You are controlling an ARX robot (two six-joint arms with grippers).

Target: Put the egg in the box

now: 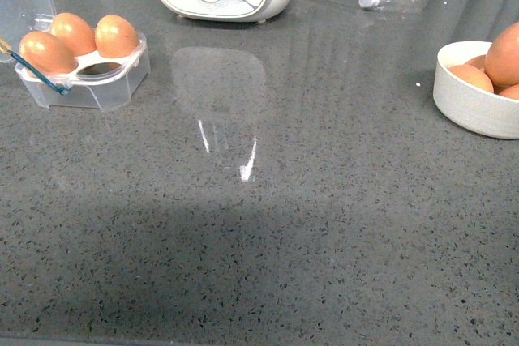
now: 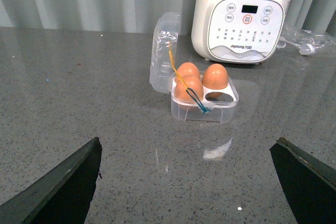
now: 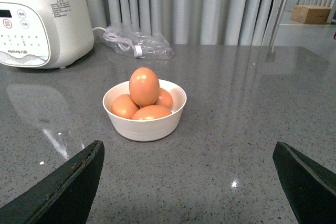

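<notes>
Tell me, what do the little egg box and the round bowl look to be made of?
The box looks like thin, clear, glossy plastic: you can see straight through its walls. The bowl seems to be matte white ceramic, possibly plastic: opaque, thick rim, little shine.

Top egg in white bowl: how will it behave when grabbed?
The top egg stands upright on other eggs in the bowl, so a nudge would likely topple it. Smooth shell probably slips in the right fingers; likely cracks if squeezed hard.

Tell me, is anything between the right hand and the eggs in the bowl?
Nothing visible. Only bare counter lies between the open right hand and the bowl; the top egg sits exposed.
</notes>
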